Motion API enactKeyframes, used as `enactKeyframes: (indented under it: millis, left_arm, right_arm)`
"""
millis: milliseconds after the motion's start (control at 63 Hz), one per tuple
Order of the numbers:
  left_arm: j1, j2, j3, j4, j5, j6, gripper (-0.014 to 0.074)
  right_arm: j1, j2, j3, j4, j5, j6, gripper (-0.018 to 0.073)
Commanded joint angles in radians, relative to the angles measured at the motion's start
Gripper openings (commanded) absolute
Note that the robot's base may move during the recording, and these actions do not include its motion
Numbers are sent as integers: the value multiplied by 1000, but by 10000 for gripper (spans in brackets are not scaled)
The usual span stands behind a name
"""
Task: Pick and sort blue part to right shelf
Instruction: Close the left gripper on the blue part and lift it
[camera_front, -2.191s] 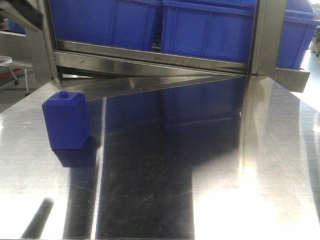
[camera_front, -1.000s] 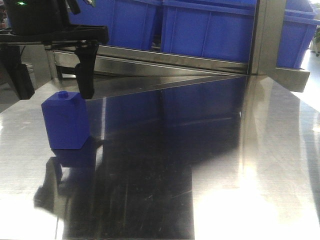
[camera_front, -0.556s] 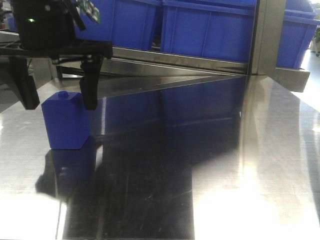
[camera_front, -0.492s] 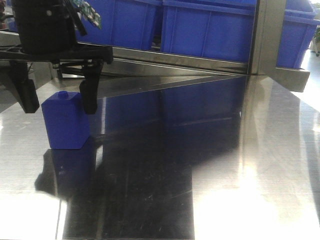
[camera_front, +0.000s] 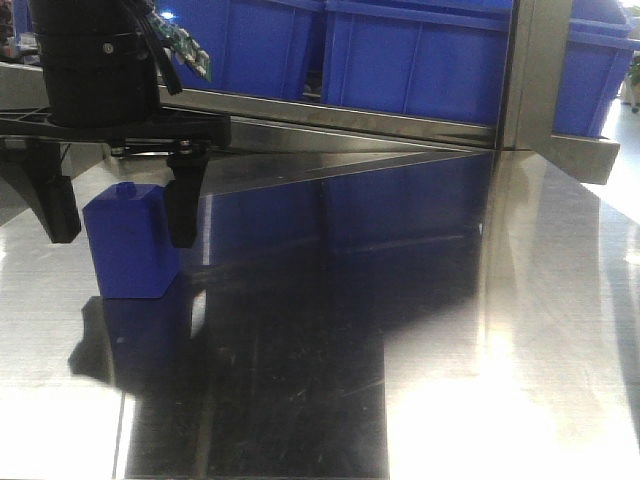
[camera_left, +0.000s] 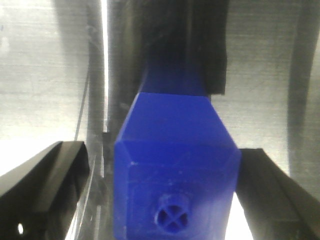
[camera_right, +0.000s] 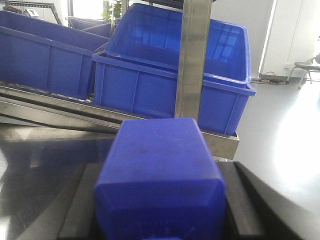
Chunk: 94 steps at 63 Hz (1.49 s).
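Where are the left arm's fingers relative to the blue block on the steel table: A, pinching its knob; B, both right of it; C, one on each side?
C: the left gripper hangs with one of its fingers on each side of the tall blue block, standing on the steel table.

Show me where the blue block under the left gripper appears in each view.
Front: blue block left on the steel table, between the left gripper's fingers.
Left wrist: blue block lower centre, knob toward camera.
Right wrist: not in it; a second blue block sits in the right gripper.
Shared landmark: blue bins, front and right wrist.
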Motion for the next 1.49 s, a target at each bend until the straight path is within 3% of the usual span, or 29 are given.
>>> enactKeyframes:
  millis: [0,429,810,921,1032,1080,1191,1334,1477]
  left_arm:
    - [-9,-43,-30,2,1,-13,602]
    - [-9,-43,-30,2,1,-13,431]
    - [-9,-129,-28,-29,1,0,417]
    - [-1,-196,-6,-61,-2,131,417]
    - [19,-262,53,-161,-56,301,417]
    - [31,-301,102,-212,-113,406,417]
    - [52,-383,222,-270,-266,567,417]
    - [82,-509,385,-271,-490,668,417]
    - [130,-645,544,-270,-713,670,417]
  right_arm:
    - [-4,9,-30,5,-90,-7,434]
    - [-4,9,-30,5,-90,-7,434]
    - [-4,9,-30,5,-90,-7,434]
    - [-4,9,-30,5,-90,-7,434]
    - [-4,9,-30,5,-90,-7,434]
    - [-4,9,-30,5,-90,-7,434]
    - [-4,9,-30,5,-90,-7,434]
    - [-4,9,-30,5,-90,-7,434]
    - [-4,9,-30,5,-90,-7,434]
